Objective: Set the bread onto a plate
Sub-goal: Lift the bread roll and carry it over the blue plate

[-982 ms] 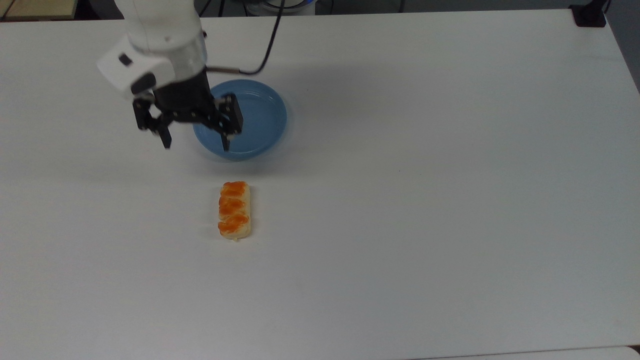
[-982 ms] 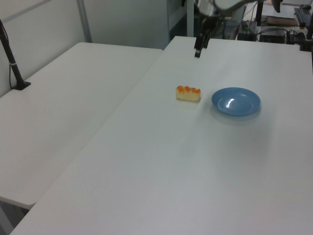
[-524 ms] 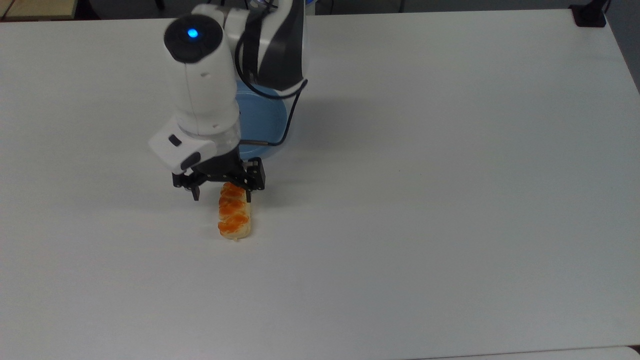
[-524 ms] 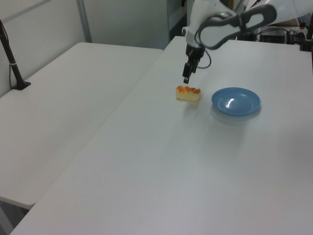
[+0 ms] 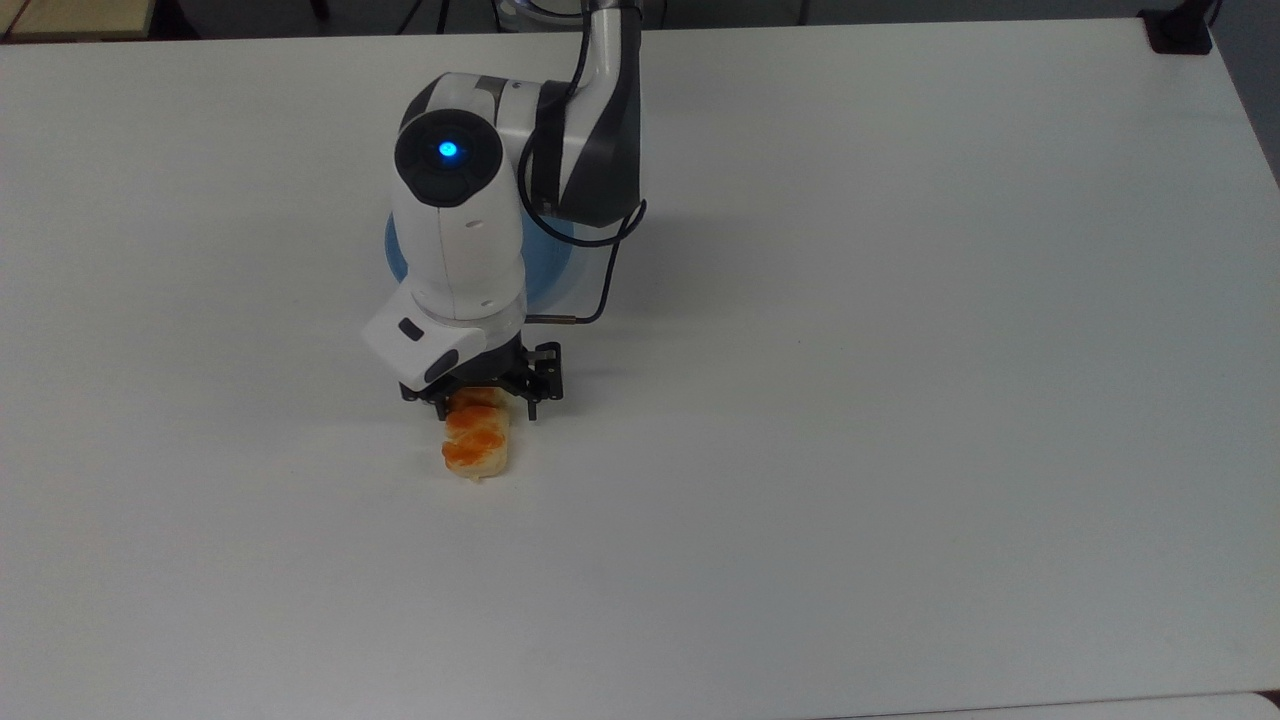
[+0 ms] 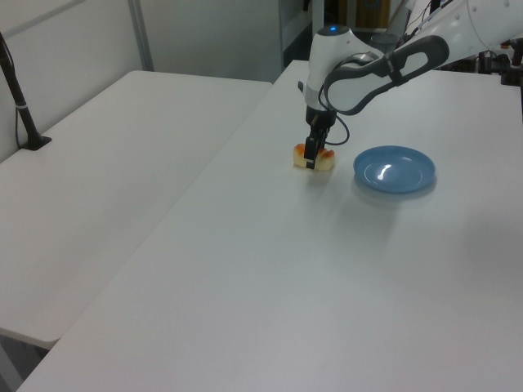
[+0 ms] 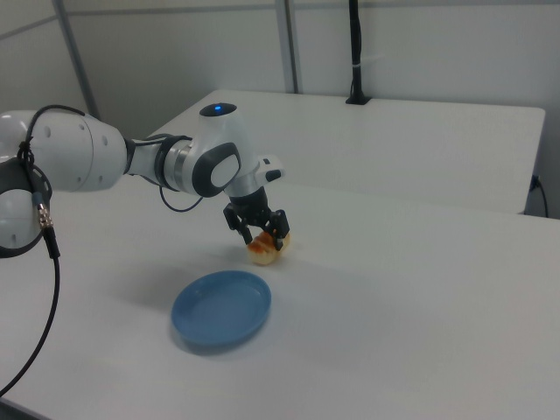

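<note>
The bread (image 5: 478,447), a small pale loaf with a glossy orange top, lies on the white table (image 5: 900,400). My gripper (image 5: 487,405) has come down over the end of the loaf nearer the plate. It is open, with one finger on each side of the loaf. In the left view the gripper (image 6: 315,157) covers part of the bread (image 6: 327,160). In the right view the gripper (image 7: 260,236) stands right over the bread (image 7: 262,253). The light-blue plate (image 5: 548,270) sits behind, mostly hidden by the arm in the top view. The plate (image 6: 394,170) (image 7: 220,308) holds nothing.
A black clamp (image 5: 1180,30) sits at the table's far corner on the top view's right. A second white table (image 6: 122,147) adjoins on the left view's left, with a black pole (image 6: 20,106) on it. Another pole (image 7: 354,52) stands at the back.
The arm swung from above the plate to the bread and lowered. The open fingers now straddle the loaf's end, which has shifted slightly.
</note>
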You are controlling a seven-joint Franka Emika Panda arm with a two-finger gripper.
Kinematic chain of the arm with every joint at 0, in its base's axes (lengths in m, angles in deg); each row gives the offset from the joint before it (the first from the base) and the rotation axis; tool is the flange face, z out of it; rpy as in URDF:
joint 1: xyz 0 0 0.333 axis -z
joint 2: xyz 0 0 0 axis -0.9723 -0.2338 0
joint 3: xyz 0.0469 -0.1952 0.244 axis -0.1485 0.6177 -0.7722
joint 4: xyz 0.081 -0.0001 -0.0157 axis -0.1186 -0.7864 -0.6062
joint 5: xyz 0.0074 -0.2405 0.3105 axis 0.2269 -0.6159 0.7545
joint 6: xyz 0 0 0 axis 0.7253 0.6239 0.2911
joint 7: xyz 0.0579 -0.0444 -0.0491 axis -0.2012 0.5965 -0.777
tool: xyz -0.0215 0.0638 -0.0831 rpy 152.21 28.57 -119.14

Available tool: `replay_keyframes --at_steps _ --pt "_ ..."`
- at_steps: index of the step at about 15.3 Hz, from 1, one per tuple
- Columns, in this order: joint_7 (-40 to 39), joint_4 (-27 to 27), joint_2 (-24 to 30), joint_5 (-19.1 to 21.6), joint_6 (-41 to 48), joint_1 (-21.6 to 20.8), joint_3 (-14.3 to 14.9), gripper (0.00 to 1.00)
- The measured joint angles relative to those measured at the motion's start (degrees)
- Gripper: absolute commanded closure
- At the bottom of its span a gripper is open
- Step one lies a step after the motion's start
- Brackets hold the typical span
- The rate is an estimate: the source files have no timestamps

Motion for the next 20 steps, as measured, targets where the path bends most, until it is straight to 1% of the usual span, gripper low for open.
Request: replay_keyframes --at_steps 2,3,6,8,9,11,12,15,18,20 --pt "0.0 -0.2 -0.3 -0.2 -0.7 -0.1 -0.1 0.43" --pt "0.0 -0.2 -0.3 -0.4 -0.8 0.0 -0.1 0.45" --pt "0.0 0.0 0.1 -0.5 -0.8 0.3 0.0 0.44" --pt "0.0 0.1 1.7 -0.5 0.1 0.6 0.0 0.44" --pt "0.0 0.1 3.1 -0.5 2.2 0.7 0.0 0.43" --pt "-0.1 0.0 7.2 -0.5 9.5 1.3 0.1 0.41" --pt "-0.6 -0.4 9.6 -0.5 13.3 1.5 0.1 0.38" --pt "-3.2 -3.7 16.5 -0.5 21.9 2.3 0.1 0.36" --pt "-4.9 -8.3 21.0 -0.9 26.3 2.7 0.1 0.36" --pt "-5.3 -11.1 22.2 -2.1 26.7 2.6 0.1 0.35"
